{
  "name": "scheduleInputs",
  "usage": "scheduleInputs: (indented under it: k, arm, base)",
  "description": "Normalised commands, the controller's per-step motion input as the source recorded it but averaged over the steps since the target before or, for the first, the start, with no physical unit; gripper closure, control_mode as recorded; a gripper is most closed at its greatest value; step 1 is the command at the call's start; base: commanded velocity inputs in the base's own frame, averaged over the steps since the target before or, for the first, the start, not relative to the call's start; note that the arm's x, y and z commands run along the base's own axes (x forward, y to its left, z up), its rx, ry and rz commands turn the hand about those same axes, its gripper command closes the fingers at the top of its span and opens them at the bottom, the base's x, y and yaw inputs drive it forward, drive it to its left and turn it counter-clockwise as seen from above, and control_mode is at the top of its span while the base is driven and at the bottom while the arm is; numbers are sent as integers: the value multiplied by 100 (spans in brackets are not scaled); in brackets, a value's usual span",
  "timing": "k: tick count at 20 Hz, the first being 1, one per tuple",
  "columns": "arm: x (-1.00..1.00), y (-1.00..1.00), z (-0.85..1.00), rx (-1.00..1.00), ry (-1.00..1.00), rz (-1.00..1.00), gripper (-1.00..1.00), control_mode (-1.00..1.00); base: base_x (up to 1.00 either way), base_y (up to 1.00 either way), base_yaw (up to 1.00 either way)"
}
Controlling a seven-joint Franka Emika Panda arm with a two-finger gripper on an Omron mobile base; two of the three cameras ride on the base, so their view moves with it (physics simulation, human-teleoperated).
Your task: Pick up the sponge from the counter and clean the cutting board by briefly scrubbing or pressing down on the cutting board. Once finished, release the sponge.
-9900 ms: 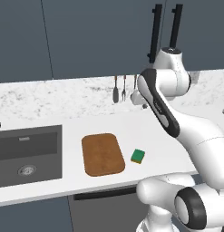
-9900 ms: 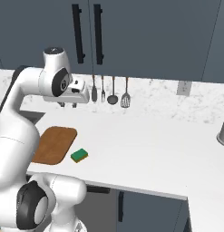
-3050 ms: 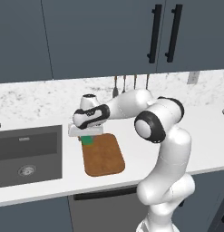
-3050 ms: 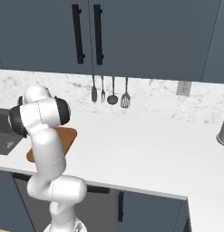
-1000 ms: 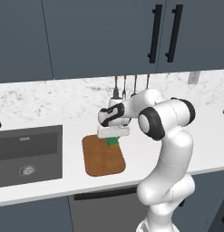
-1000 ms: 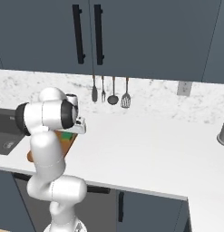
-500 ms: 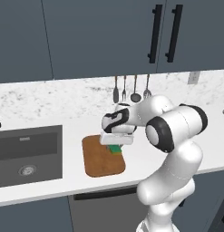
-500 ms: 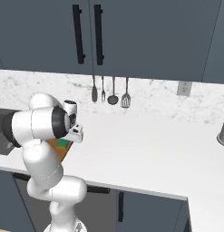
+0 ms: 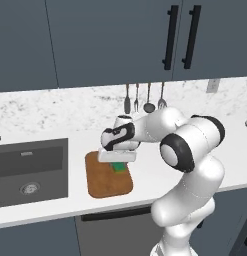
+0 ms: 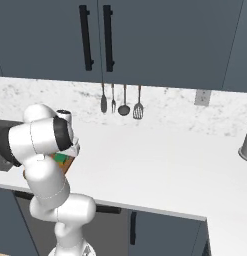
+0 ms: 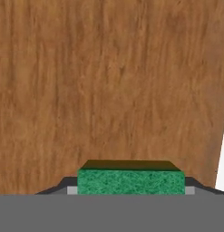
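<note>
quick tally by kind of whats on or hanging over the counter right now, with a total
hanging utensils: 4
cutting board: 1
sponge: 1, held in the gripper over the board
metal container at the counter's far right edge: 1
total: 7

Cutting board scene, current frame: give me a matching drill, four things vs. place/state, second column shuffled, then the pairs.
Things:
1. sponge
2. cutting board
3. sink
4. hanging utensils

Places/states:
A. on the backsplash behind the counter
B. dark basin recessed to the left of the board
C. flat on the counter, under the gripper
D. clamped between the fingers, over the wood

Pairs: 1-D, 2-C, 3-B, 4-A
</note>
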Motion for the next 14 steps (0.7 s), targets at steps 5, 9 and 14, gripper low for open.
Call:
scheduleInputs:
  k: [5,9,14]
  arm:
    - [-45,85,-5,-1,0,0,100,-100]
    - [-35,71,-1,-2,0,0,100,-100]
    - [-24,56,-9,0,0,0,100,-100]
  base:
    - [0,0,0]
    - [0,0,0]
    - [0,0,0]
